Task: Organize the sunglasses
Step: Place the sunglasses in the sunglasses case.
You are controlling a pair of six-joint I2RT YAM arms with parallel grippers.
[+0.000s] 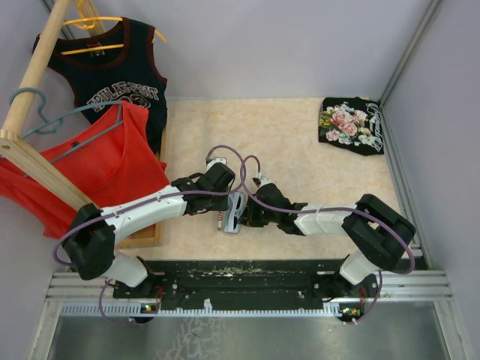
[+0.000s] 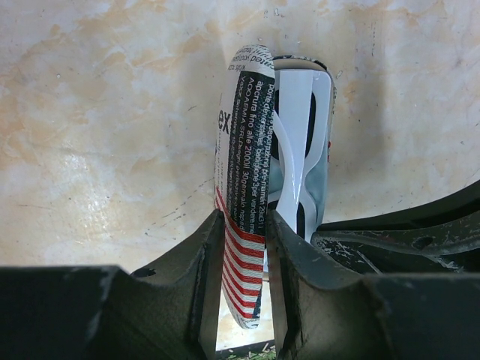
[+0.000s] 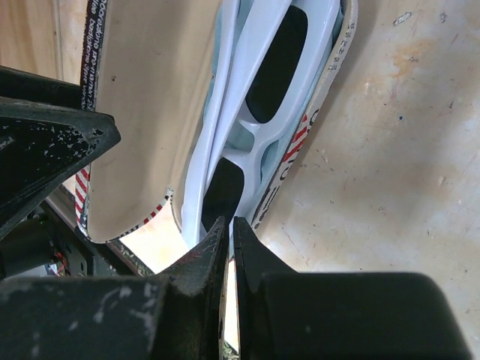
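at far left a wooden rack [image 1: 30,90] carries a black jersey [image 1: 127,75] with an arc of white lettering across the chest, too small to read for sure, and beside it a red top [image 1: 112,165].

next, near the middle of the worktop [image 1: 315,172], the left tool [image 2: 244,225] is clamped on the raised lid of the case [image 2: 241,150], one finger on each face. the lid's outside bears red and white stripes and the large black letters "ex" at its edge. it also carries rows of fine white print on a black band, among which "2000" can be made out; the rest is too fine to read whole. the lid's inside is plain beige.

the case stands open, and the sunglasses [image 3: 259,135] lie folded in its lower half: white frame, dark lenses, thin white arms. under them is a pale blue layer [image 2: 320,184] that could be lining or cloth; i cannot tell which.

just right of the case, the right tool [image 3: 229,225] has its fingers all but together, with only a bright sliver between them and nothing seen in it. its tips sit at the end of the frame, by the case's rim.

well to the right, in the far corner, a black garment [image 1: 351,125] printed with pink roses lies on the worktop.
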